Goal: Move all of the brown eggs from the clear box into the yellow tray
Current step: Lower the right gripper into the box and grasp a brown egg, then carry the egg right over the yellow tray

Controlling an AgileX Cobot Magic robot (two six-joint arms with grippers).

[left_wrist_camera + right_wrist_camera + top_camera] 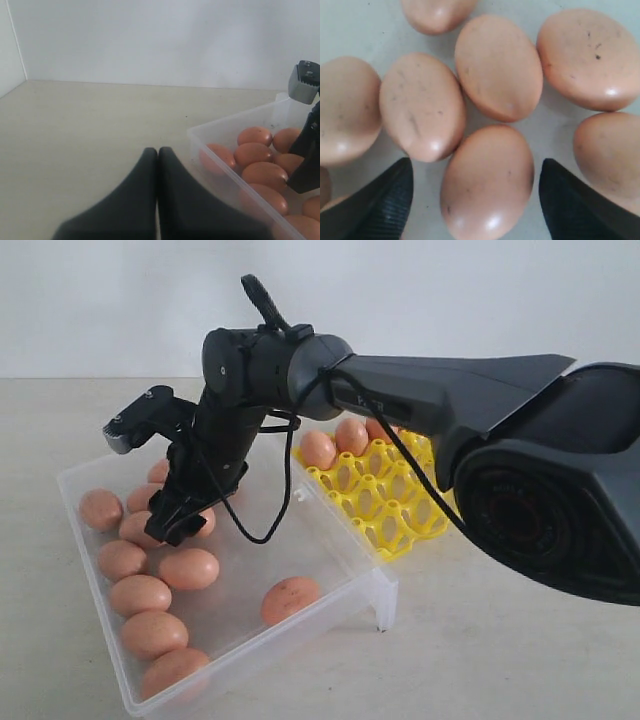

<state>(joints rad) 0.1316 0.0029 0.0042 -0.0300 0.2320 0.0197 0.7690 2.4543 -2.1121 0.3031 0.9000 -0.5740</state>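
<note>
Several brown eggs [188,567] lie in the clear box [335,545] on the left. The yellow tray [392,508] stands behind the box to its right, with brown eggs [318,449] in its far cups. My right gripper [178,518] reaches across into the box and hangs low over the eggs at its far side. Its jaws are open in the right wrist view [476,166], with one egg [487,185] lying between the fingertips [385,200], untouched. My left gripper [158,150] is shut and empty, over bare table beside the box's wall [200,141].
The right arm's forearm [450,390] and a black cable [255,530] pass over the tray and the box's far right corner. A pale table [500,660] runs out on all sides, with a white wall behind.
</note>
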